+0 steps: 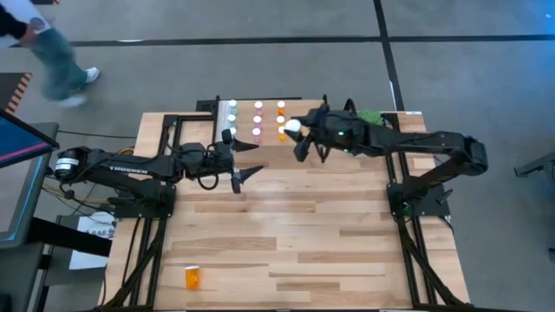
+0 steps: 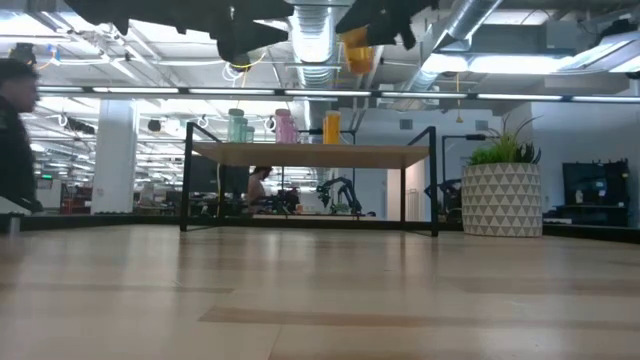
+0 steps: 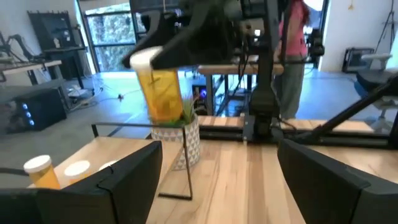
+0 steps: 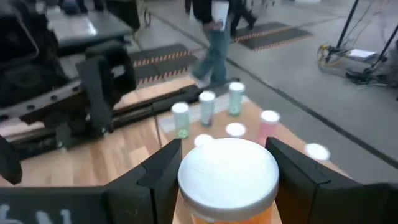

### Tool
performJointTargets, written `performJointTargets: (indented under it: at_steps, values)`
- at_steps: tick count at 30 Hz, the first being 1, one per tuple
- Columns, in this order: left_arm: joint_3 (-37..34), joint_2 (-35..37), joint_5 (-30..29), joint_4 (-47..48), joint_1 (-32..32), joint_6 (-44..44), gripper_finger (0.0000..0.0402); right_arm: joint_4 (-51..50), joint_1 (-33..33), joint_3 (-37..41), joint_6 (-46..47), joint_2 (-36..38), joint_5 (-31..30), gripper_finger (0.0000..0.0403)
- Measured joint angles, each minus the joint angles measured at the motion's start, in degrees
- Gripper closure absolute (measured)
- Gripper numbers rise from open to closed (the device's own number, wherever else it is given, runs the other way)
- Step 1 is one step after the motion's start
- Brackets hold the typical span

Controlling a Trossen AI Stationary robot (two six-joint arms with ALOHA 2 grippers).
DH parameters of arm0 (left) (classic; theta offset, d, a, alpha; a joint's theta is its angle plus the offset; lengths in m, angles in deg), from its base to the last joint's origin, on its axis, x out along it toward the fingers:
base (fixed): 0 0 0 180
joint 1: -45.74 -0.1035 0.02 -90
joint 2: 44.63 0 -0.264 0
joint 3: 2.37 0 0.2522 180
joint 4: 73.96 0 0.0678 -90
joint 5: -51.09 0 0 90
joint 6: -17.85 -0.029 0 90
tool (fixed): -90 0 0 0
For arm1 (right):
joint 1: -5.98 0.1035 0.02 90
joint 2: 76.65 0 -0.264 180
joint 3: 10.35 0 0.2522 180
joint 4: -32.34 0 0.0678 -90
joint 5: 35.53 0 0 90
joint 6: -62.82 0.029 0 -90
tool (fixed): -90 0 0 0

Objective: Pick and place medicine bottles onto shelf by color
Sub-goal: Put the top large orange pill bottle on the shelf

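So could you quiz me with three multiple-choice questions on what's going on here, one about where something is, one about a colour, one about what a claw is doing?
1. Where does the lone orange bottle lie?
A. On the shelf
B. Near the table's front edge, left side
C. Beside the potted plant

2. What colour is the body of the bottle in the right gripper?
A. Orange
B. Green
C. Pink

3. What is the left gripper doing?
A. Squeezing a pink bottle
B. Open and holding nothing
C. Resting on the plant

Answers:
1. B: the high view shows it alone on the table, far from the shelf.
2. A: the left wrist view shows a white-capped held bottle with an orange body, above the potted plant.
3. B: its fingers stand apart with only table between them.
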Motion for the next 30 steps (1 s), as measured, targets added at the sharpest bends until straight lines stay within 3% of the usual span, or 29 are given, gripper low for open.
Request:
performJointTargets:
  at_steps: [4, 8, 13, 20, 24, 30]
  values:
    - [-0.05, 0.69, 0.57, 0.18, 0.0, -0.36, 0.0092, 10.11, -2.61, 8.43, -0.07, 4.22, 0.02, 0.0181]
    - [-0.05, 1.2, 5.11, -1.49, 0.05, 0.39, 0.0096, 23.49, -5.37, 18.73, 0.72, 6.99, 0.02, 0.0181]
    - [-0.05, 1.56, 6.22, -1.47, 0.04, 0.24, 0.0108, 37.71, -10.2, 27.45, 0.94, 7.27, 0.04, 0.0182]
    - [-0.6, 2.03, 5.29, -3.0, -0.03, -1.5, 0.0127, 44.07, -17.11, 29.35, 1.67, 3.86, 1.22, 0.0179]
    - [-4.84, 6.09, 4.63, -9.08, -1.65, -1.24, 0.0139, 48.0, -19.87, 29.25, 3.12, -0.96, 5.54, 0.018]
    - [-9.32, 12.06, 4.51, -11.57, -5.25, -0.48, 0.0146, 52.81, -22.35, 28.41, 4.57, -7.49, 6.93, 0.0178]
